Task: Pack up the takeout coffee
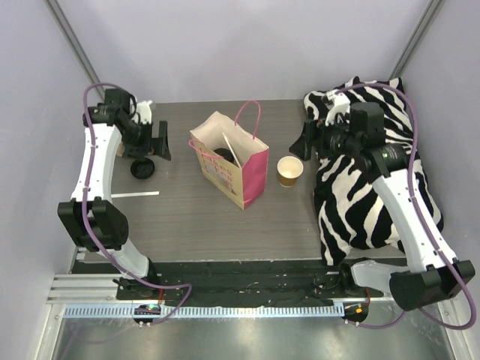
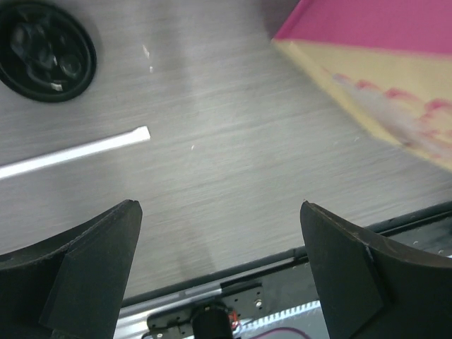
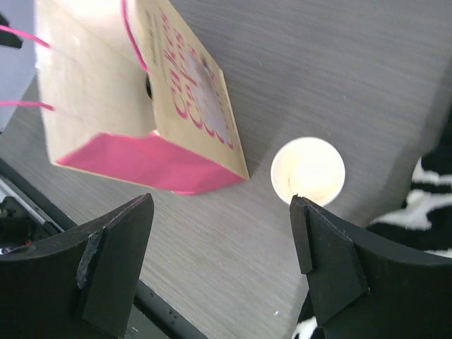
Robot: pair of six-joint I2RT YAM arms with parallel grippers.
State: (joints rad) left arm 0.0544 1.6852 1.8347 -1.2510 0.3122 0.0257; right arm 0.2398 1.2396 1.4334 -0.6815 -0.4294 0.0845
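On the table [image 1: 187,217], between the pink paper bag [image 1: 232,161] and the zebra cloth [image 1: 360,202], we see the coffee cup [image 1: 290,171] upright and lidless, just beyond the right gripper [image 1: 307,141], whose jaws gape and hold nothing. We see the left gripper [image 1: 159,141] likewise spread wide near the black lid [image 1: 142,167].

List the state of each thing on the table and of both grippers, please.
bag: upright, top open.
cup: upright, no lid on.
lid: flat on the table, off the cup.
straw: flat on the table.
cloth: crumpled.
left gripper: open, empty.
right gripper: open, empty.
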